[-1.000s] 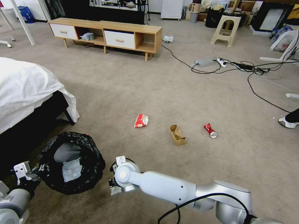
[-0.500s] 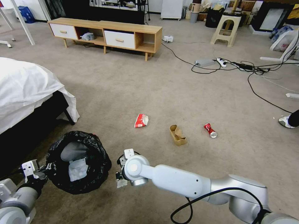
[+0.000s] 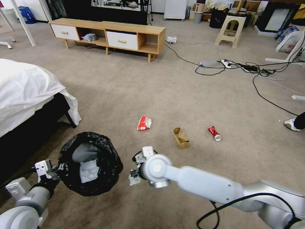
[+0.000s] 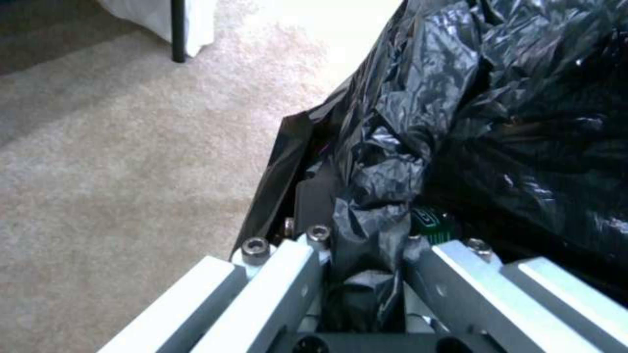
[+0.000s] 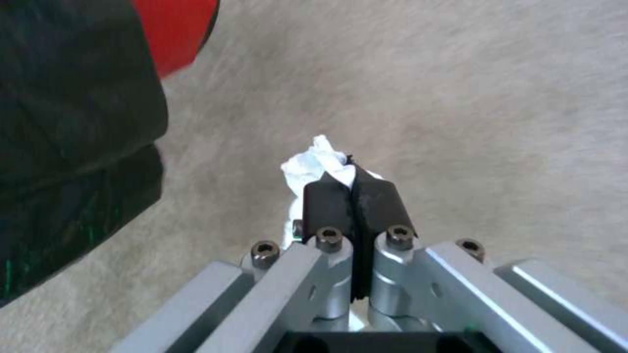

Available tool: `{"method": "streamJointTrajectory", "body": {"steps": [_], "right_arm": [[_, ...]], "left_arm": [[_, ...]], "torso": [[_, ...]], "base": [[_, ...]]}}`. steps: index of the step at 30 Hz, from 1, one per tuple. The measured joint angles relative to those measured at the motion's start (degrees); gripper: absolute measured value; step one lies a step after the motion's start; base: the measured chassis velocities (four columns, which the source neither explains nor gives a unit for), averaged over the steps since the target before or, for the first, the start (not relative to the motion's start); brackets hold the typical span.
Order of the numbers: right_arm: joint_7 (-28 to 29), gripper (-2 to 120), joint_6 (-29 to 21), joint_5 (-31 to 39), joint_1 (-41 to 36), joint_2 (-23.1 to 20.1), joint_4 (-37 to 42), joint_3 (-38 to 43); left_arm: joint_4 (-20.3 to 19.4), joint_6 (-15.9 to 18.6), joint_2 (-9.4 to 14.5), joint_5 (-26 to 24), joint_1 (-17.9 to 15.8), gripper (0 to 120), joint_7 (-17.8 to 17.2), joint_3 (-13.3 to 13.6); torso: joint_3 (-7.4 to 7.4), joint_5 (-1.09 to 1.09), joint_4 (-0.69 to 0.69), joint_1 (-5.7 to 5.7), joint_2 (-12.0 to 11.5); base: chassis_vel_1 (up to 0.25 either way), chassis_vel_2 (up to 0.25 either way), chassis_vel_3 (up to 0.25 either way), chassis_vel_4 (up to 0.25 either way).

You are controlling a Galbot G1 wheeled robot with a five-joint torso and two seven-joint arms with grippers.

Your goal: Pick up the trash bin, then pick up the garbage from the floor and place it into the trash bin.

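Observation:
The trash bin (image 3: pixel 109 152), grey inside with a crinkled black bag over its rim, hangs low at the left, white tissues lying in it. My left gripper (image 3: pixel 59 168) is shut on its near rim; the left wrist view shows the fingers (image 4: pixel 298 264) pinching the black bag (image 4: pixel 523 122). Just right of the bin, my right gripper (image 3: pixel 134 176) is shut on a white tissue (image 3: pixel 134 181), whose crumpled end (image 5: pixel 314 164) sticks out past the black pads (image 5: pixel 327 198). Garbage lies farther out on the carpet: a red-white wrapper (image 3: pixel 144 123), a brown paper box (image 3: pixel 181 138) and a crushed red can (image 3: pixel 214 133).
A bed (image 3: pixel 25 92) with a white sheet stands at the left. A low wooden cabinet (image 3: pixel 108 35) lines the far side. Cables and a power strip (image 3: pixel 251 68) trail at the far right, near a stool (image 3: pixel 231 30). A person's shoe (image 3: pixel 294 124) shows at the right edge.
Both arms have moved to the right. The bin has gone with the left gripper, and the right gripper has carried the tissue along beside it. The litter on the carpet has not moved.

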Motion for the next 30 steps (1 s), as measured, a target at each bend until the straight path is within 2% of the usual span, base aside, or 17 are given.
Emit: {"method": "streamJointTrajectory", "body": {"steps": [4, 16, 30], "right_arm": [[0.1, 0, 0.0, 0.2, 0.0, -4.0, 3.4, 1.8], [-0.2, 0, -0.4, 0.1, 0.2, -9.6, 10.8, 5.5], [-2.2, 0, -1.7, 0.0, 2.9, -13.0, 19.4, 10.2]], "left_arm": [[0.0, 0.2, -0.5, 1.1, -0.9, 1, -0.8, 1.7], [-0.3, 0.6, -1.7, 2.8, -1.0, 1, -1.1, 2.2], [0.0, 1.5, -2.5, 3.1, -1.2, 1, -1.6, 3.8]], "torso": [[0.00, 0.00, 0.00, 0.00, 0.0], [0.00, -0.01, 0.02, 0.00, 0.0], [0.00, -0.02, 0.01, 0.00, 0.0]], "base": [[0.000, 0.000, 0.000, 0.000], [0.000, 0.000, 0.000, 0.000], [0.000, 0.000, 0.000, 0.000]]}}
